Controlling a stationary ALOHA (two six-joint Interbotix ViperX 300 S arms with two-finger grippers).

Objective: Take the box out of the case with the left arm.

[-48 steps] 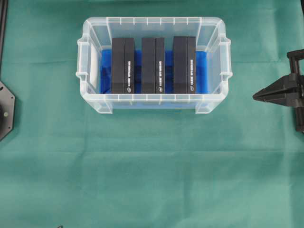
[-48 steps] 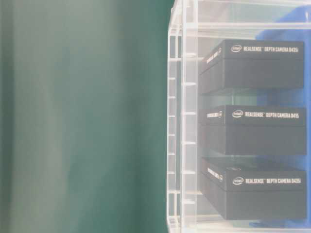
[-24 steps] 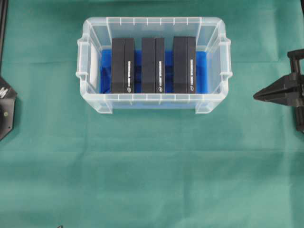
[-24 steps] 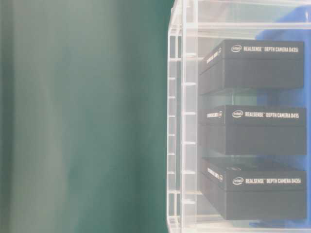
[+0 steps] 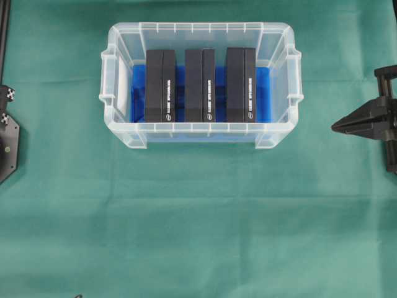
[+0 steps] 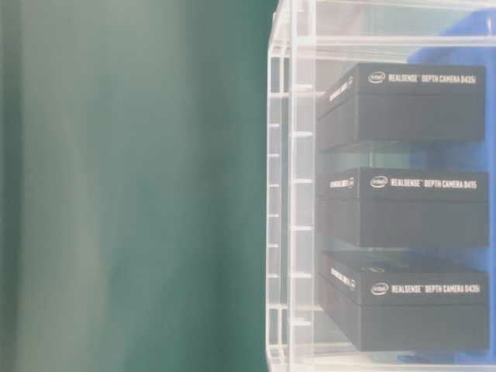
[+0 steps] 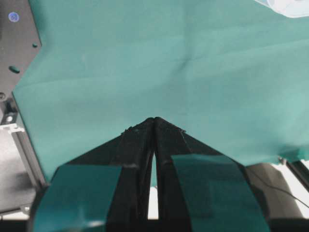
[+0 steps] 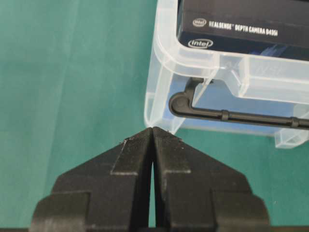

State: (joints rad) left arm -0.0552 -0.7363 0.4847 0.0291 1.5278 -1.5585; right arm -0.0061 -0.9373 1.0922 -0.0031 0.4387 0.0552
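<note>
Green cloth; clear case — three black boxes upright inside.

Left gripper: black fingers tapering to a wedge, each faced with a teal pad. Right gripper: black, same wedge form, stepped blocks behind the fingers. Black angular plate of the left arm bears checkered markers.

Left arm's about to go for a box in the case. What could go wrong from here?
The three black boxes stand close together in the case, so opened fingers may not fit the narrow gaps and could jam or drag a neighbour. The left gripper is shut and far off; it must open first. The light case may lift along.
</note>
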